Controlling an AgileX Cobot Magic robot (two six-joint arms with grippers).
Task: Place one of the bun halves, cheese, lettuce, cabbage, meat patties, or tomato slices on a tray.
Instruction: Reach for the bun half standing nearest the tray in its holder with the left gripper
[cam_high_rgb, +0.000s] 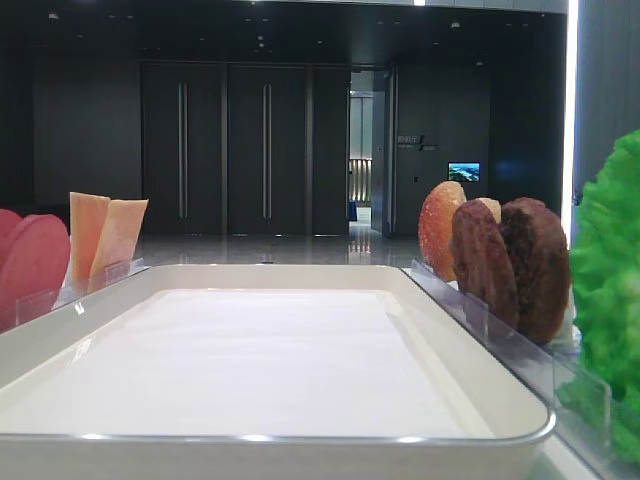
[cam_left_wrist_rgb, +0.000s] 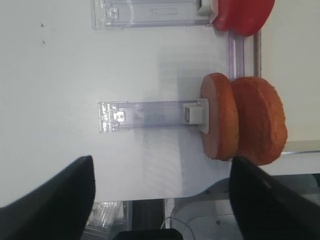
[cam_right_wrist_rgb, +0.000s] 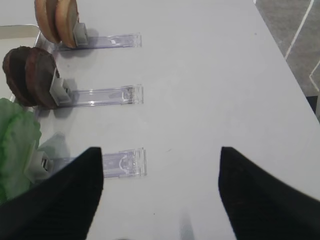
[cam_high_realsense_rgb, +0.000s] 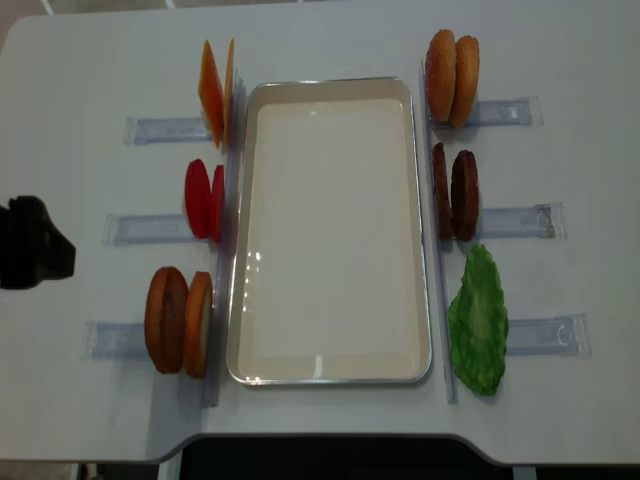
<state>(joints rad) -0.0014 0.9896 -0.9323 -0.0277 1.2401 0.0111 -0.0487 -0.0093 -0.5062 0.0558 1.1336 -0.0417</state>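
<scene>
The left gripper (cam_left_wrist_rgb: 160, 200) stands spread to the left of two bun halves (cam_left_wrist_rgb: 243, 120); the right gripper (cam_right_wrist_rgb: 160, 195) is spread near the lettuce (cam_right_wrist_rgb: 17, 145). Counted overhead: four bun halves, two cheese (cam_high_realsense_rgb: 215, 90), two tomato slices (cam_high_realsense_rgb: 203, 198), two meat patties (cam_high_realsense_rgb: 455, 193), one lettuce. They flank the central tray (cam_high_realsense_rgb: 330, 372) on a white table (cam_high_realsense_rgb: 80, 80).

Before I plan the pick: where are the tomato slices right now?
In the overhead view the tomato slices stand on edge left of the tray, between the cheese behind and a bun pair in front.
</scene>
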